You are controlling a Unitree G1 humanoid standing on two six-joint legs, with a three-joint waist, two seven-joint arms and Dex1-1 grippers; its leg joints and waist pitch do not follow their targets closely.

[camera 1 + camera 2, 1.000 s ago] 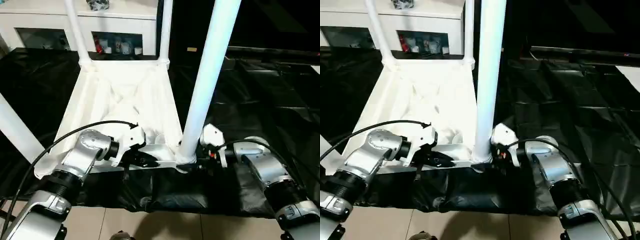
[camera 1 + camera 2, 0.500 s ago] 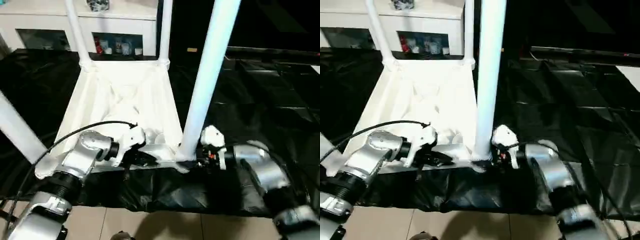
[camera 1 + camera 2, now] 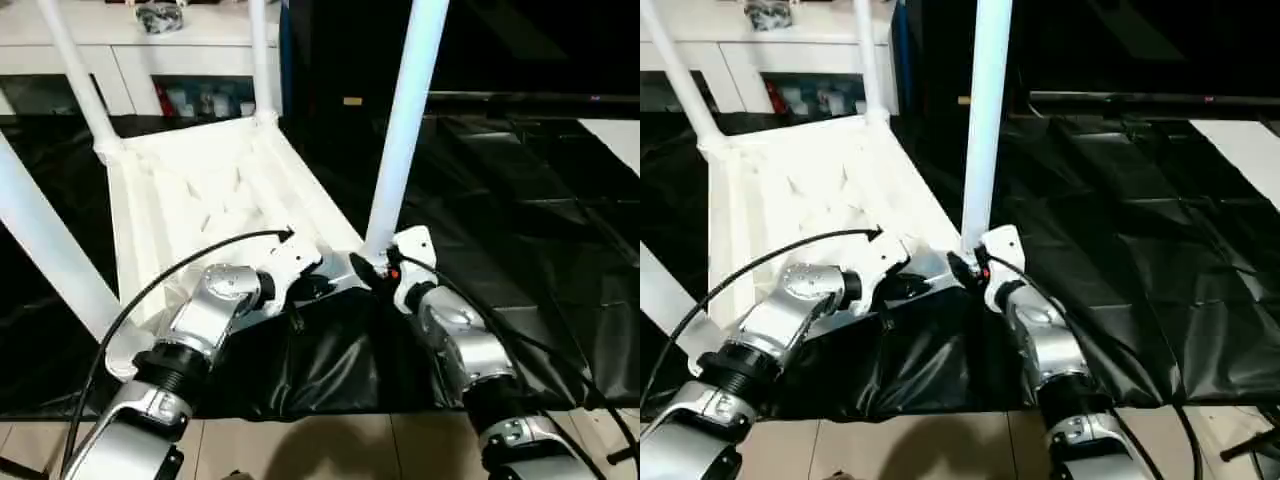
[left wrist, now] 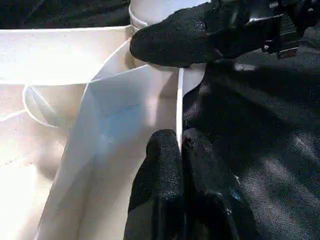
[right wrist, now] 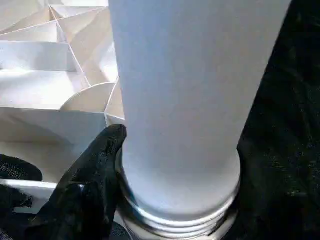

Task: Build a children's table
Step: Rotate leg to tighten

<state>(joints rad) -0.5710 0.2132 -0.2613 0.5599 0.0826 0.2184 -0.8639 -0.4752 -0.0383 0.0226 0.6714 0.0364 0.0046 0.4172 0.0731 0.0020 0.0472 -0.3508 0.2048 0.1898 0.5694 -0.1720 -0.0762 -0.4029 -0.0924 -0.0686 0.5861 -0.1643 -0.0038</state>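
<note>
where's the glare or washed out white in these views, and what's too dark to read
Left eye view: tabletop ribs bleach nearly flat; black sheet shows sheen streaks. Left wrist view: left gripper fingers are dark, little detail. Right wrist view: leg bright, bluish.

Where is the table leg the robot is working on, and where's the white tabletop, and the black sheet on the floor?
table leg (image 3: 400,130), left eye view, middle of the upright white tube.
tabletop (image 3: 200,190), left eye view, ribbed underside facing up.
black sheet (image 3: 520,220), left eye view, bare stretch beside the leg.
</note>
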